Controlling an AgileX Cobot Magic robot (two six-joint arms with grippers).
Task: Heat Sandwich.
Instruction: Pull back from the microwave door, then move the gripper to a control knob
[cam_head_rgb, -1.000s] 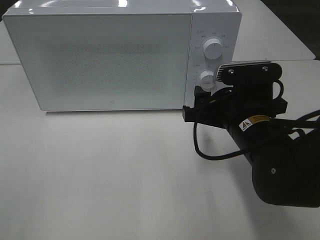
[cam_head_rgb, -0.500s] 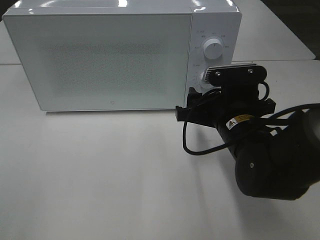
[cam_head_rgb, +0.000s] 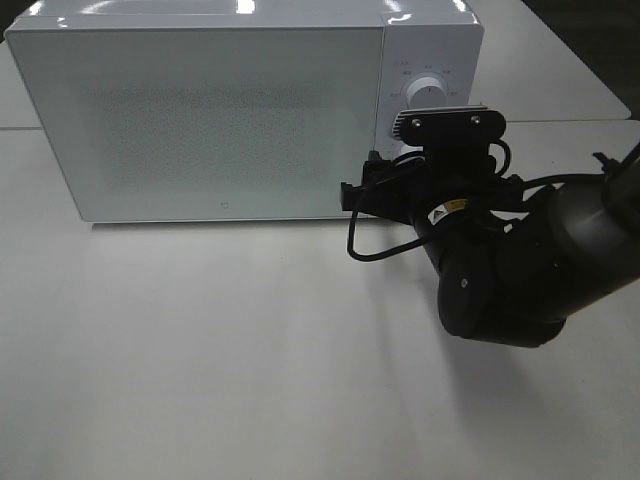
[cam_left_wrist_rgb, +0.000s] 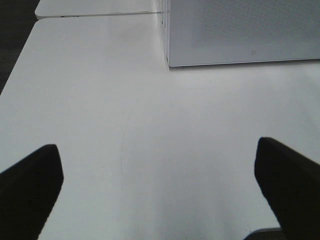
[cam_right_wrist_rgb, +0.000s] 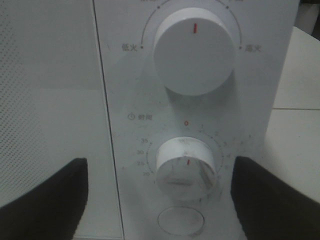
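The sandwich is out of view; the white microwave stands at the back of the table with its door shut. My right gripper is open, close in front of the control panel, its dark fingers either side of the lower timer knob without touching it. The upper power knob shows above it. In the high view the right arm covers the lower knob. My left gripper is open over bare table, with nothing between its fingers.
A round button sits below the timer knob. The white table spreads in front of the microwave. A second white table adjoins at the back right. A black cable loops off the right wrist.
The right arm has moved left and closer to the microwave's control panel, now covering the lower knob in the high view. The microwave has not changed.
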